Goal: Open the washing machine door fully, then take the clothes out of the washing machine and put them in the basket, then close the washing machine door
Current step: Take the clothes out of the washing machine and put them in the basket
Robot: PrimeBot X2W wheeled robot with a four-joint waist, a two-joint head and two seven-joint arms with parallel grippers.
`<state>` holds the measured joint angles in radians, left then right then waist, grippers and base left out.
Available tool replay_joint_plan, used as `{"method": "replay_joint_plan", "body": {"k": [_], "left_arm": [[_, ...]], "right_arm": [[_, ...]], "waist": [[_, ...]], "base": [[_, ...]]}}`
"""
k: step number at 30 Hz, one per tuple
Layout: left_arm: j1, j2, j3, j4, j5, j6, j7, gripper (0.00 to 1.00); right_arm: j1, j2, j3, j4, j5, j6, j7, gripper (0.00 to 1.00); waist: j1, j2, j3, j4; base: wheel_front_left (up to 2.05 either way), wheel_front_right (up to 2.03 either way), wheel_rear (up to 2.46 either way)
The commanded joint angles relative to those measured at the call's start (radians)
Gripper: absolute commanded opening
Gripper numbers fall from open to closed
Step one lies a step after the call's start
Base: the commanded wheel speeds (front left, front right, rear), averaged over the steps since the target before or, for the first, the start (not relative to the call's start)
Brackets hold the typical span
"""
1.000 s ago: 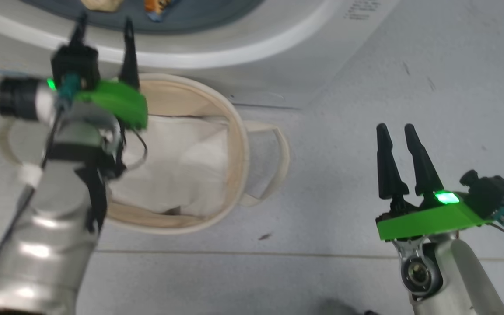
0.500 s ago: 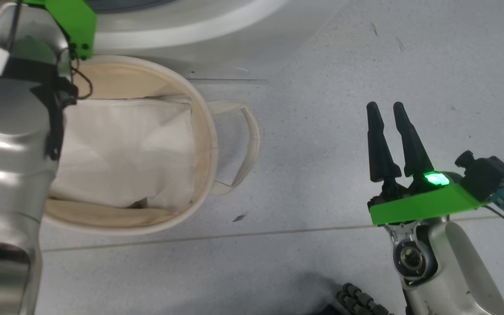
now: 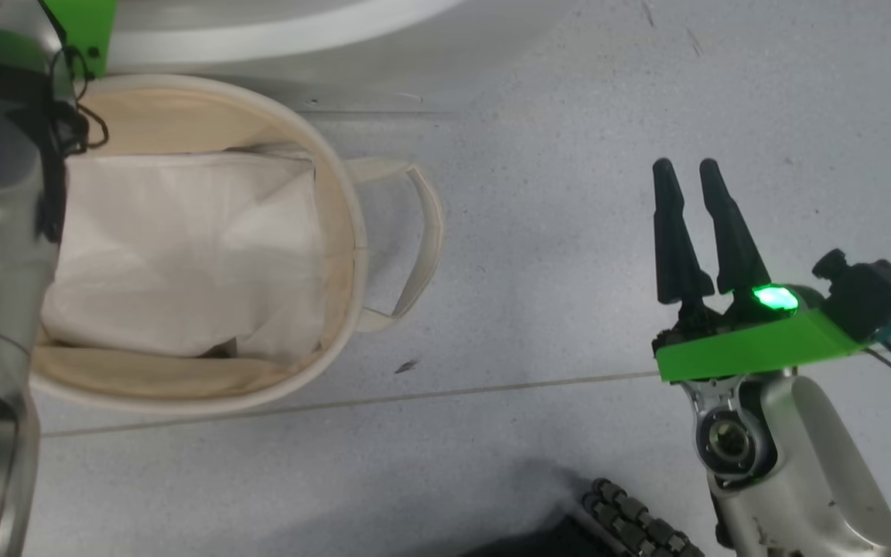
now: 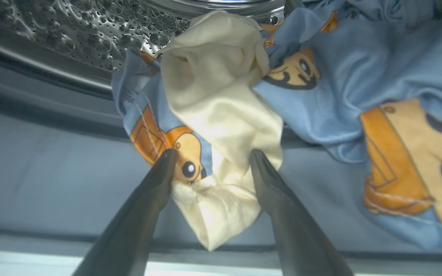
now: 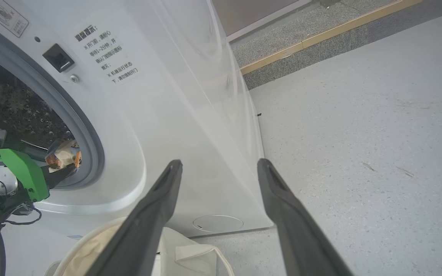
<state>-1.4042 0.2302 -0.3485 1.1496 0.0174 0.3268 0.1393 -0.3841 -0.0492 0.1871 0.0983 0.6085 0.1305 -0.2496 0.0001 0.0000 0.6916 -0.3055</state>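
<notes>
Left gripper (image 4: 211, 168) fingers parted wide, straddling cream-yellow cloth (image 4: 213, 99) among blue bear-print clothes (image 4: 359, 76) in drum (image 4: 71, 23) of washing machine (image 5: 190, 115), right gripper (image 3: 684, 166) parted, holding nothing, above floor (image 3: 538, 232), basket (image 3: 343, 232) just before machine, printed label (image 5: 108, 53) in Chinese, heading possibly 温馨提示, remainder too small.

Left claw (image 4: 212, 155), spread wide, straddles a fold of the clothes (image 4: 305, 111).
</notes>
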Motion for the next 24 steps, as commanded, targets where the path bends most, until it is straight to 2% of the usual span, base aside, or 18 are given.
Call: {"method": "replay_joint_plan", "body": {"k": [1,6,11,12,13,24], "left_arm": [[-0.045,0.044,0.002,-0.012,0.011,0.01,-0.012,1.0],[-0.067,0.048,0.0,0.02,0.003,0.019,-0.052,1.0],[-0.075,0.042,-0.002,0.033,-0.008,0.007,-0.107,1.0],[-0.076,0.036,0.0,0.033,-0.015,0.001,-0.127,0.82],[-0.075,0.03,0.002,0.032,-0.023,-0.005,-0.149,0.0],[-0.037,-0.029,0.019,0.04,-0.087,-0.046,-0.355,0.0]], "right_arm": [[0.005,-0.001,0.017,-0.035,-0.002,0.0,-0.012,1.0],[0.003,-0.001,0.018,-0.039,-0.003,0.0,-0.012,1.0],[0.002,-0.001,0.024,-0.039,-0.005,0.0,-0.012,1.0],[0.003,-0.001,0.025,-0.039,-0.006,0.0,-0.012,1.0],[0.003,-0.001,0.025,-0.039,-0.007,0.0,-0.012,1.0],[0.018,-0.001,0.028,-0.031,-0.043,0.0,-0.012,1.0]], "waist": [[-0.0001,0.0,0.01,-0.006],[-0.0001,0.0,0.025,-0.017],[-0.0001,0.0,0.028,-0.023],[-0.0001,0.0,0.027,-0.023],[-0.0001,0.0,0.025,-0.021],[-0.0001,0.0,-0.049,0.014]], "base": [[0.0,0.0,0.0],[0.0,0.0,0.0],[0.0,0.0,0.0],[0.0,0.0,0.0],[0.0,0.0,0.0],[0.0,0.0,0.0]]}}
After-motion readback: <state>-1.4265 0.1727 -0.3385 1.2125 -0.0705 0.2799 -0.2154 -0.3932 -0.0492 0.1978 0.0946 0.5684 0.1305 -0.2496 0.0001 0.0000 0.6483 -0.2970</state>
